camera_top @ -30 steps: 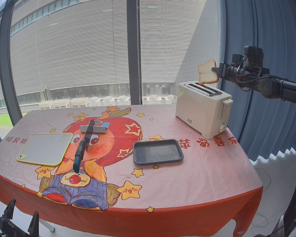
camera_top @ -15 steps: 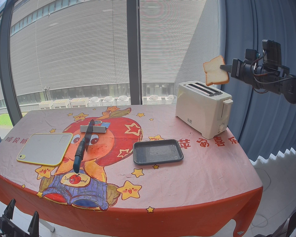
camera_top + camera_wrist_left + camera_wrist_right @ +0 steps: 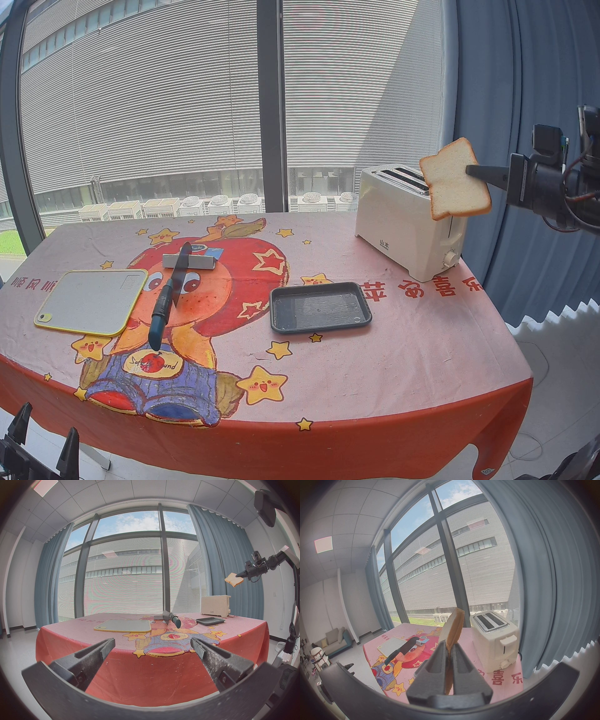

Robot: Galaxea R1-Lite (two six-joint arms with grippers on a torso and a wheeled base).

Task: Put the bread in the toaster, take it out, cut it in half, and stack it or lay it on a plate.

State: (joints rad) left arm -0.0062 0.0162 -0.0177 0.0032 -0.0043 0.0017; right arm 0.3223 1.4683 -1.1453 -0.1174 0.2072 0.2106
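Beside the toaster (image 3: 406, 219), the bread slice (image 3: 455, 179) is clamped in the right gripper (image 3: 472, 169), the left gripper (image 3: 152, 642) is seen open, and cutting and plating are judged not yet done.

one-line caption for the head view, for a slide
Right gripper holds a bread slice in the air near the toaster.

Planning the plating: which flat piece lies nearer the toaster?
The black tray, just before the toaster; the yellow-rimmed board lies far left, beyond the knife.
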